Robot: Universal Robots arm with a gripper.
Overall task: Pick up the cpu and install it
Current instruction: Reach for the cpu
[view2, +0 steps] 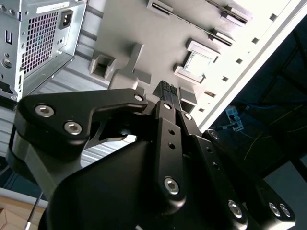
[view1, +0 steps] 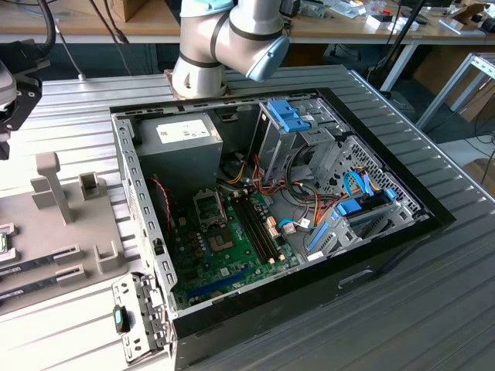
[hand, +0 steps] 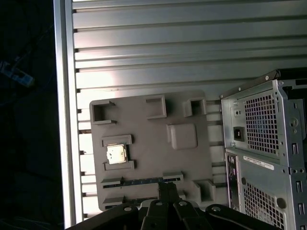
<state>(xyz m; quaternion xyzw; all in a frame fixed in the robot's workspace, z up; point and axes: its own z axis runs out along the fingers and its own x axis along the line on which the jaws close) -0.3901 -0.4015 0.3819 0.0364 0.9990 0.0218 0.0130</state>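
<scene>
The cpu [hand: 116, 154] is a small silvery square lying flat in a raised holder on a grey fixture plate [hand: 144, 139]. In the second wrist view it shows as a bright square [view2: 197, 63] in the same holder. My gripper [hand: 168, 188] hovers above the plate's edge, well clear of the chip. Its fingers [view2: 165, 90] are pressed together with nothing between them. In the exterior view the open computer case [view1: 271, 216] holds the green motherboard [view1: 232, 251], and the dark socket [view1: 209, 207] stands with its frame raised.
The fixture plate [view1: 69, 232] lies on the ribbed metal table to the exterior view's left of the case. Long dark memory sticks [hand: 141, 181] rest in slots on the plate. Upright posts [view1: 50, 182] rise from it. Cables, a power supply [view1: 182, 143] and blue drive bays [view1: 290, 116] crowd the case.
</scene>
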